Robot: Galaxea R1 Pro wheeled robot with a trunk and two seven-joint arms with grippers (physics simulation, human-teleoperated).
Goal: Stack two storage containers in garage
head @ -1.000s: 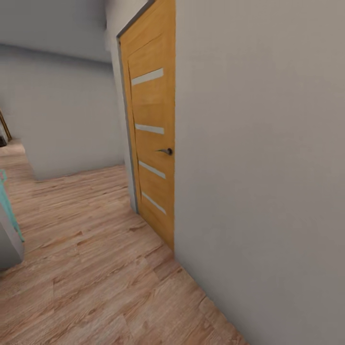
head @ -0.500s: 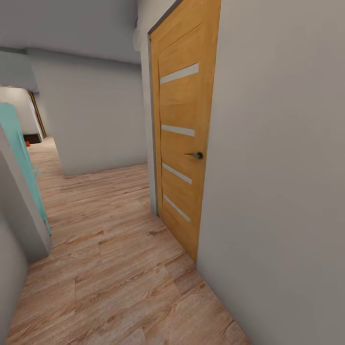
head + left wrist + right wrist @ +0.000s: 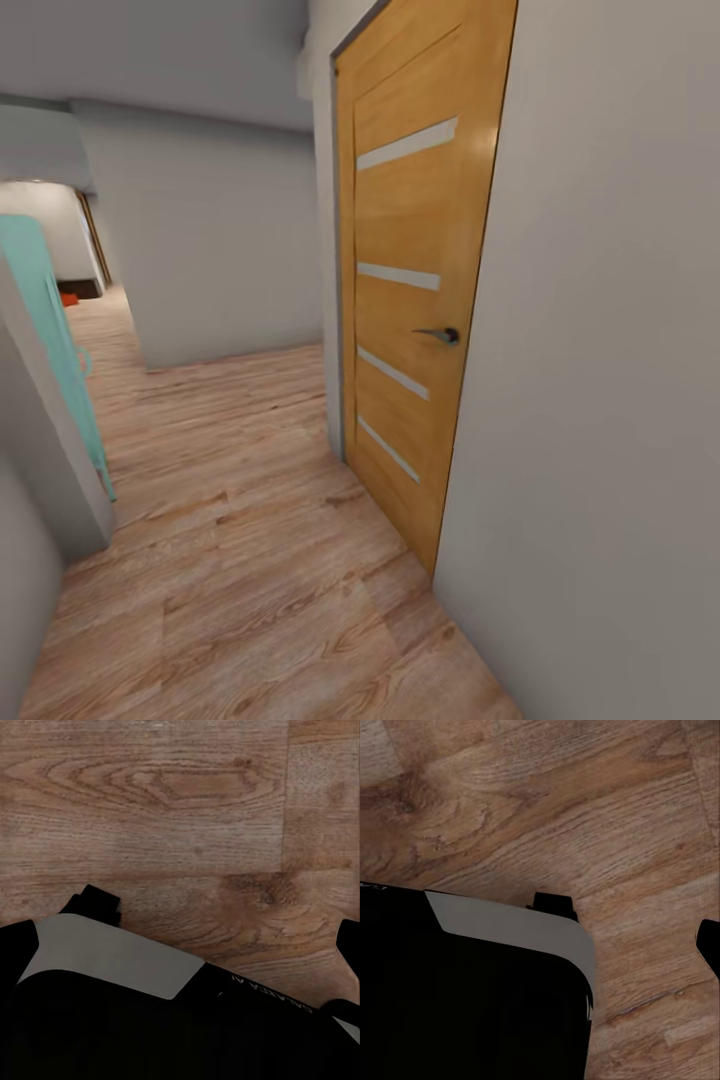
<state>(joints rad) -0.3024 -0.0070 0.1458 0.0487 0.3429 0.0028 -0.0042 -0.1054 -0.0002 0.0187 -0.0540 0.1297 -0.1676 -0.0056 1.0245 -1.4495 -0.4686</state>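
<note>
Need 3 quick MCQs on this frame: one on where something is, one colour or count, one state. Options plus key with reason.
1. In the head view, where is the wooden door?
A. In the wall at the view's right
B. At the far end of the hallway
C. In the wall at the view's left

2. How many pale horizontal strips are set in that door?
A. Two
B. Four
C. Six

3. What state is the door in?
A. Wide open
B. Off its hinges
C. Closed

Key:
1. A, the door sits in the grey wall at the view's right.
2. B, four strips run down its face.
3. C, it lies flush in its frame, with the handle level.
</note>
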